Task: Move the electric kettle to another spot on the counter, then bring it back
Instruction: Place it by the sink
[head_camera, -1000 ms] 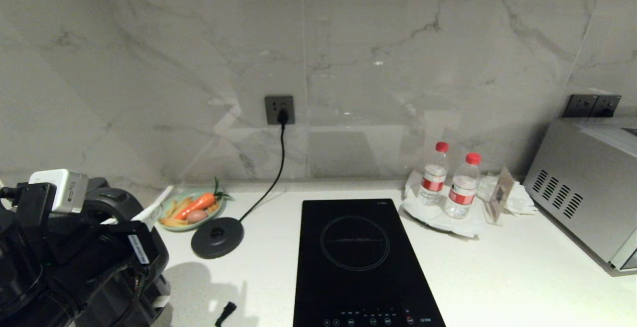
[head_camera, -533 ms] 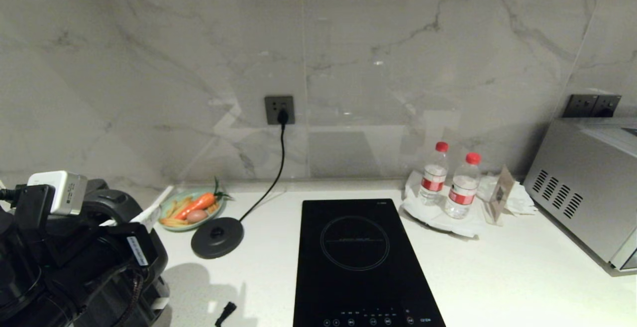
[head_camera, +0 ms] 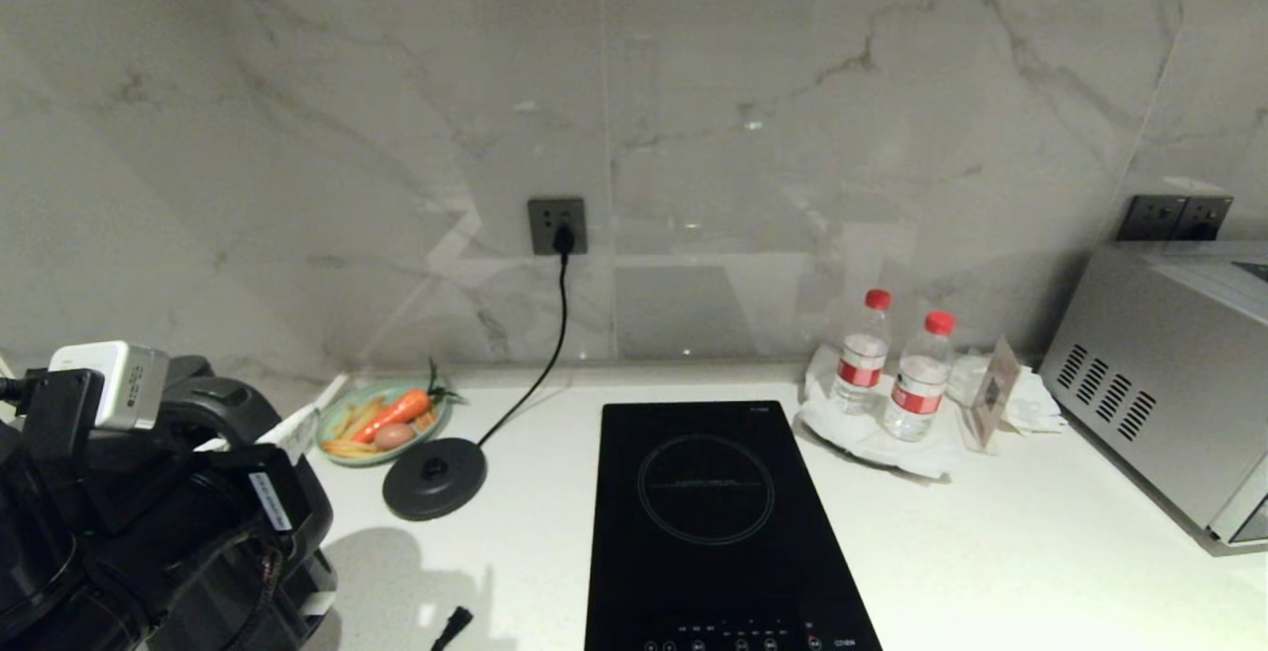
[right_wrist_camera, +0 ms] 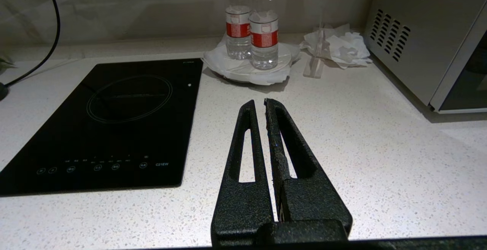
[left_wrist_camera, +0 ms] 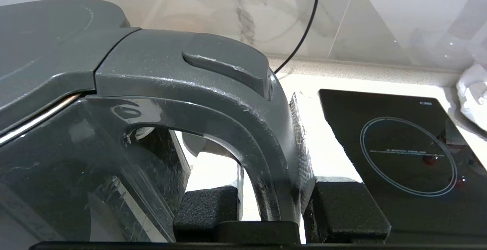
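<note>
The electric kettle (left_wrist_camera: 114, 101) is off its round base (head_camera: 434, 476) and held at the left end of the counter (head_camera: 991, 552), in the lower left corner of the head view, mostly hidden there behind the left arm. The left gripper (left_wrist_camera: 276, 208) is closed on the kettle's loop handle: in the wrist view one finger (left_wrist_camera: 207, 208) sits inside the loop and the other presses the handle's outer side, with the grey lid and see-through grey body filling most of that view. Whether the kettle's bottom touches the counter cannot be told, since its lower part is out of sight.

The base sits empty just beside a green plate (head_camera: 342, 415) of carrots, its black cord (head_camera: 555, 334) running up to a wall socket (head_camera: 557, 226). To the right of the base lies the black hob (head_camera: 713, 532), set into the white counter. Beyond the hob's far right corner two water bottles (head_camera: 921, 379) with red caps stand on a white plate, near crumpled paper and a small clear stand. A silver microwave (head_camera: 1159, 383) stands at the far right.

The right gripper (right_wrist_camera: 262, 107) hangs over bare counter to the right of the hob, its two fingers nearly pressed together and holding nothing.
</note>
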